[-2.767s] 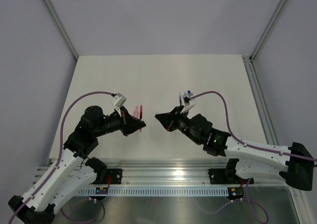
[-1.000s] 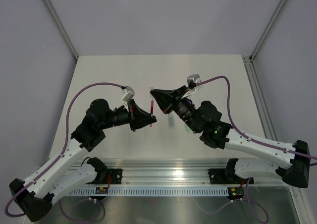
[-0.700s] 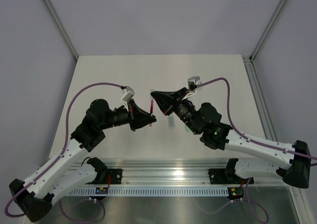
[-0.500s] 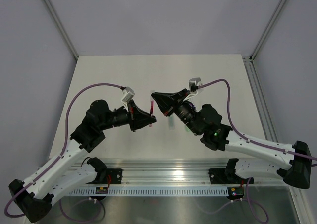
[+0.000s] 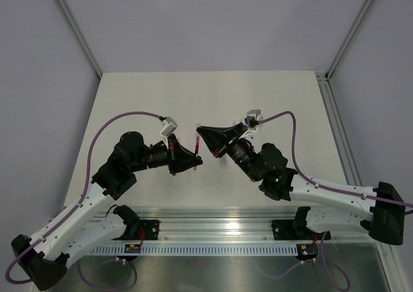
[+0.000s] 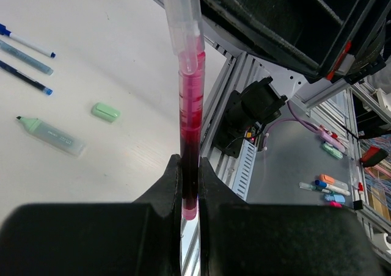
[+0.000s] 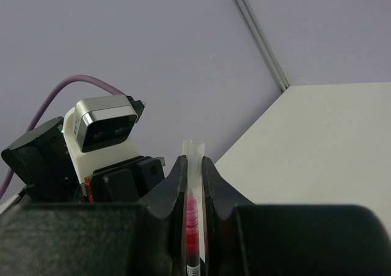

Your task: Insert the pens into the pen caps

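Jaws of our left gripper (image 6: 190, 166) were clamped on the red pen (image 6: 190, 111). Our right gripper (image 7: 194, 165) pinched the whitish pen cap (image 7: 193, 149), which sat over that pen's tip.

The left gripper (image 5: 193, 155) and the right gripper (image 5: 201, 132) stand tip to tip above the middle of the table (image 5: 213, 98). The left one clamps the red pen (image 6: 190, 135) and the right one clamps the clear cap (image 6: 183, 25). These two join the grippers, so nothing can pass between them. Under the right arm (image 5: 322, 192) a green cap (image 6: 105, 112), a green marker (image 6: 52, 137) and blue pens (image 6: 27, 43) lie on the table. Free room is over the far half, up to the walls (image 5: 213, 20). The rail (image 5: 213, 230) closes the near edge.
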